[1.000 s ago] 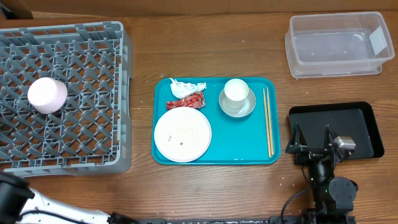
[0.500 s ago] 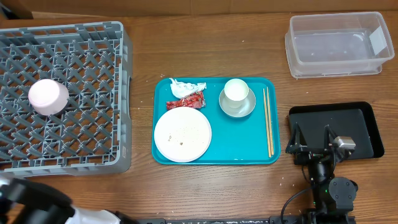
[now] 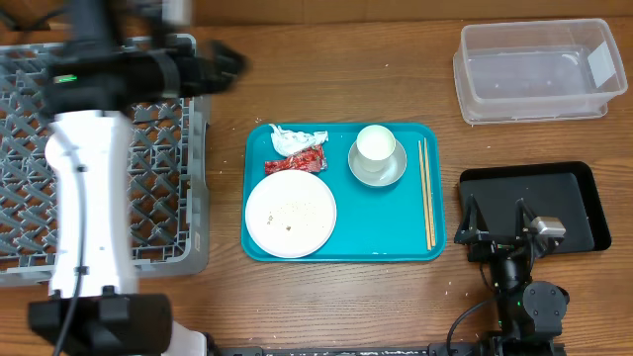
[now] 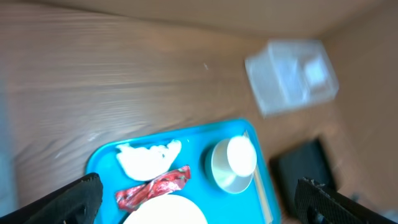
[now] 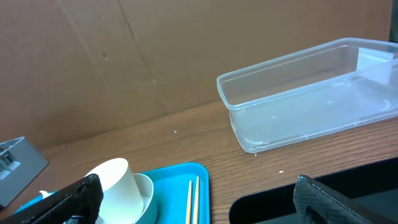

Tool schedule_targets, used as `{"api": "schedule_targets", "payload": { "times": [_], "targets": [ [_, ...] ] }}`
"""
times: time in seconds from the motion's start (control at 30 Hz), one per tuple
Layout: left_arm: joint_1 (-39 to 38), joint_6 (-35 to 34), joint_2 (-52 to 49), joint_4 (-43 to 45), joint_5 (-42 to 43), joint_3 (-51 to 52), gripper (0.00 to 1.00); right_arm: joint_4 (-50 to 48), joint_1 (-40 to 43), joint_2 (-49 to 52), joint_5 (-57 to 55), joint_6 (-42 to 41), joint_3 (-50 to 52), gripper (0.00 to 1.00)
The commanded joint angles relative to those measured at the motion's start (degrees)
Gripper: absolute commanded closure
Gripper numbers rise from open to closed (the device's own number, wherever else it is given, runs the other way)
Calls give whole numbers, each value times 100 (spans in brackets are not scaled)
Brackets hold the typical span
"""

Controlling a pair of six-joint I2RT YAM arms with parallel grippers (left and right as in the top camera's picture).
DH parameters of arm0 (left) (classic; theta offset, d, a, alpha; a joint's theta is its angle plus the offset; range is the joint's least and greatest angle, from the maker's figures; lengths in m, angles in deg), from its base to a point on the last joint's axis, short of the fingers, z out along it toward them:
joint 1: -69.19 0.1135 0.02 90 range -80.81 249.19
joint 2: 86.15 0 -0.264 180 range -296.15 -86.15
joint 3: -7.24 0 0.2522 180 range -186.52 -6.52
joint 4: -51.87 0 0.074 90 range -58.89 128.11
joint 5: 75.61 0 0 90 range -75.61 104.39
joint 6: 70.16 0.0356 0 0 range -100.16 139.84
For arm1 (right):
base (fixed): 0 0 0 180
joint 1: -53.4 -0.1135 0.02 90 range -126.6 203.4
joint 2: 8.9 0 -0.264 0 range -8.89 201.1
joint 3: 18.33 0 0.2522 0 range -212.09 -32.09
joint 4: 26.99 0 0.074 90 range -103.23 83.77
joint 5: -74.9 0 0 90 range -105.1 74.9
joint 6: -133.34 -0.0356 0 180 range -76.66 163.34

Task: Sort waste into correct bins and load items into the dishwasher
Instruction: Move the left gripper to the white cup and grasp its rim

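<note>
On the teal tray (image 3: pixel 341 242) lie a crumpled white napkin (image 3: pixel 297 138), a red wrapper (image 3: pixel 295 161), a white plate (image 3: pixel 290 214) with rice scraps, a white cup (image 3: pixel 376 143) in a pale bowl (image 3: pixel 361 170), and chopsticks (image 3: pixel 426 193). My left gripper (image 3: pixel 226 61) is open and empty, blurred, above the grey rack's (image 3: pixel 148 198) far right corner. Its wrist view shows the napkin (image 4: pixel 148 158), wrapper (image 4: pixel 153 188) and cup (image 4: pixel 241 155). My right gripper (image 3: pixel 495 220) is open and empty over the black tray (image 3: pixel 584 203).
The clear tub (image 3: pixel 539 69) stands at the back right and also shows in the right wrist view (image 5: pixel 311 93). My left arm lies across the rack and hides much of it. A cardboard wall stands behind the table.
My left arm has swung from the front left corner up over the rack and now covers the pink bowl. The right arm has not moved.
</note>
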Motion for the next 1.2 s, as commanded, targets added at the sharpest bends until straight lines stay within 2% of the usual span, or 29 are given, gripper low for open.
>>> {"api": "schedule_targets", "payload": {
  "times": [0.0,0.23,0.43,0.47,0.57,0.63,0.93,1.0,1.07,1.17],
  "targets": [
    [-1108,640,-63,72,-1460,9,0,-28,15,-46,-57,20,59,0],
    [-3112,962,-868,118,-3412,9,0,-28,15,-46,-57,20,59,0],
    [-3958,979,-1685,289,-4426,9,1,-28,15,-46,-57,20,59,0],
    [-4041,979,-1829,310,-4581,9,4,-31,15,-46,-57,20,59,0],
    [-4177,981,-2166,337,-4623,9,8,-28,15,-46,-57,20,59,0],
    [-4249,979,-2369,334,-4621,9,16,-28,15,-46,-57,20,59,0],
    [-4358,984,-2612,595,-4616,9,22,-28,15,-46,-57,20,59,0],
    [-4360,1045,-2612,645,-4572,9,27,-31,15,-46,-57,20,59,0],
    [-4367,1204,-2612,651,-4297,9,36,-28,15,-46,-57,20,59,0],
    [-4433,1329,-2599,629,-4192,7,39,-28,15,-46,-57,20,59,0]
  ]
}}
